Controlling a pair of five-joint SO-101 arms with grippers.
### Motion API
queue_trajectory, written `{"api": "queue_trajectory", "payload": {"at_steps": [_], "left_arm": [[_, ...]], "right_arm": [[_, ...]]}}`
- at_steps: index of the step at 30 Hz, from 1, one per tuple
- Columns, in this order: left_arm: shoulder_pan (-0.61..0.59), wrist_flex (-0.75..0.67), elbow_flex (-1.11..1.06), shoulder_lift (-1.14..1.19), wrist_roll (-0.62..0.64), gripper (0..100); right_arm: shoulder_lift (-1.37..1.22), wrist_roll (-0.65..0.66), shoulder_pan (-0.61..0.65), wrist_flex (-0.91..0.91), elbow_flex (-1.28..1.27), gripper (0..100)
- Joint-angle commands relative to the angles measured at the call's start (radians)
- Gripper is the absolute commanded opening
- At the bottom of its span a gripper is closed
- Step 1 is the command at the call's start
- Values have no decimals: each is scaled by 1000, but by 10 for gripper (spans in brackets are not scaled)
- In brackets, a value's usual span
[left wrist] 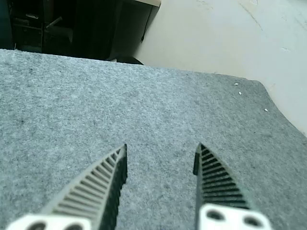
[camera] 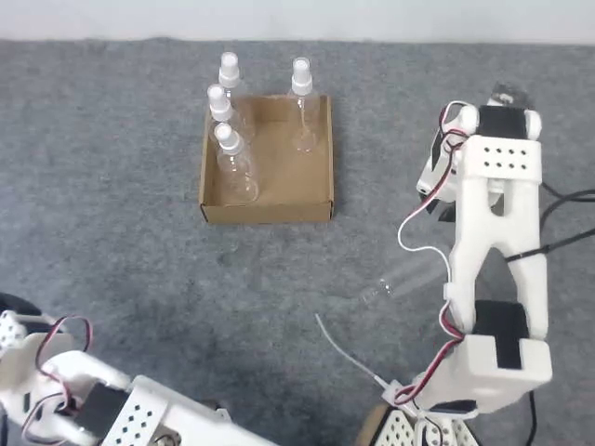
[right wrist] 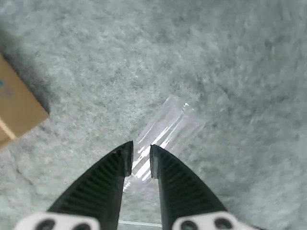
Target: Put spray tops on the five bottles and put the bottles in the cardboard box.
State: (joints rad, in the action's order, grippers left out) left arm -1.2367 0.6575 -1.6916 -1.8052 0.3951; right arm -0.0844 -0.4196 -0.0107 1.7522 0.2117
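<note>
The open brown cardboard box (camera: 270,206) sat on the grey felt table (camera: 112,242), toward 11 o'clock in the high view. Four clear plastic bottles stood upright inside it, each wearing a white spray top. Three lined the box's 9 o'clock wall: the near bottle (camera: 237,175) closest to the 6 o'clock wall, the middle bottle (camera: 221,107) behind it, and the far bottle (camera: 231,74) at the 12 o'clock end. The corner bottle (camera: 304,125) stood alone at the box's 1 o'clock corner.

The fifth clear bottle (camera: 390,283) lay on its side on the felt, well apart from the box at its 5 o'clock, with its neck pointing toward 8 o'clock. A thin white tube (camera: 349,348) lay on the felt at 6 o'clock of that bottle, slanting toward the base of the white right arm (camera: 497,232), which stood at 3 to 5 o'clock.

In the right wrist view, the right gripper (right wrist: 140,155) hovered over the fallen bottle (right wrist: 165,127), its black ribbed jaws only a narrow slit apart and clasping nothing; a corner of the box (right wrist: 14,110) showed nearby.

The left arm (camera: 139,409) sat at 7 o'clock. The left gripper (left wrist: 162,148) hung above bare felt with its jaws spread wide and nothing between them.
</note>
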Motion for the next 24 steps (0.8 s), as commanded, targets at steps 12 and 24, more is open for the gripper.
{"api": "queue_trajectory", "payload": {"at_steps": [12, 24], "left_arm": [[5, -21, 5, 6, -5, 209], [6, -25, 5, 6, -5, 209]], "right_arm": [[97, 598, 4, 33, 3, 10], [96, 1128, 33, 21, -14, 7]]}}
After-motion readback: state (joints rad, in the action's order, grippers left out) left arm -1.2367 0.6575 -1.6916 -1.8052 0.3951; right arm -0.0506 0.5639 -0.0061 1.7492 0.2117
